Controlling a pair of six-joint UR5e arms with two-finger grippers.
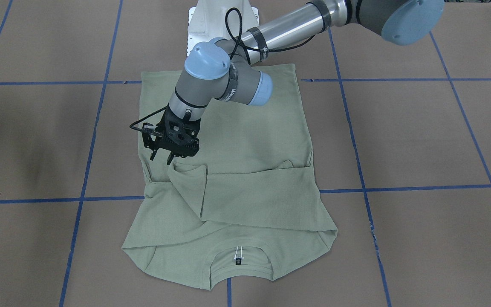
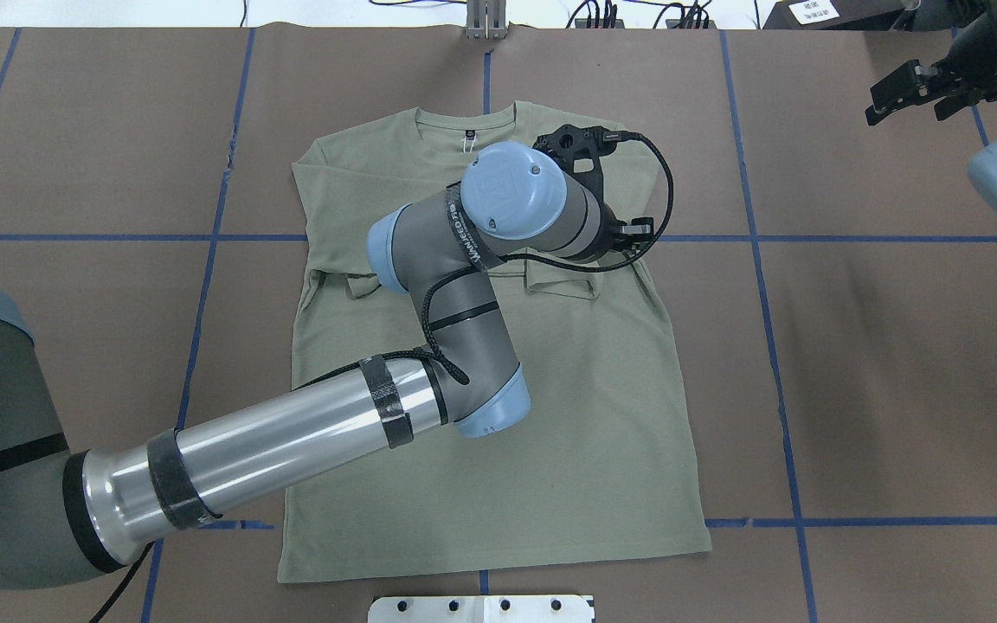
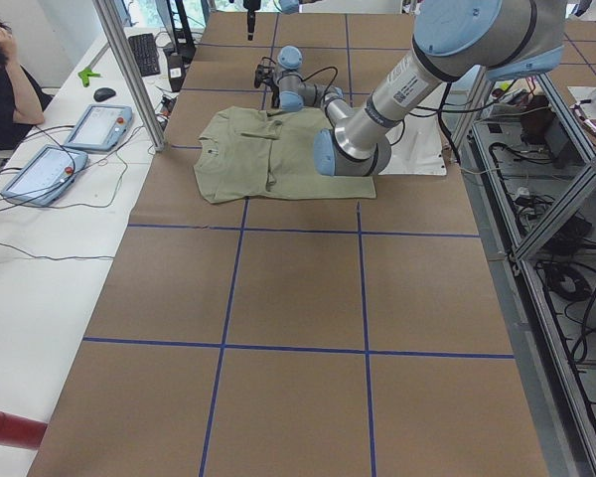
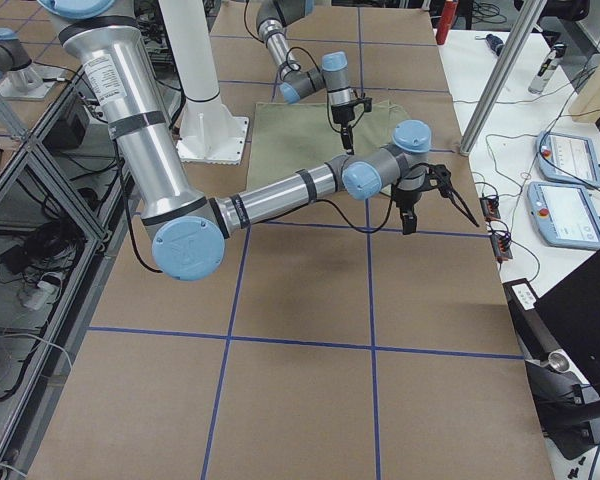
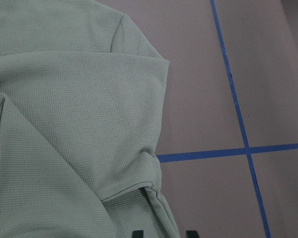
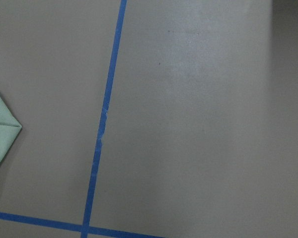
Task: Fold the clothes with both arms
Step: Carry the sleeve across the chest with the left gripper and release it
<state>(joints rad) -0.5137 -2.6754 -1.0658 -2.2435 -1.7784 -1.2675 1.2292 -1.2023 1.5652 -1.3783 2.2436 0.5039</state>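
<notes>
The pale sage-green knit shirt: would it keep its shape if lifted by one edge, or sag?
Probably floppy: the pale sage-green knit shirt lies flat with its sleeves folded across it, and the creases look soft. Lifted at one point, it would likely drape. Pushed over the brown table surface, the puckered knit may bunch rather than slide whole.
</notes>
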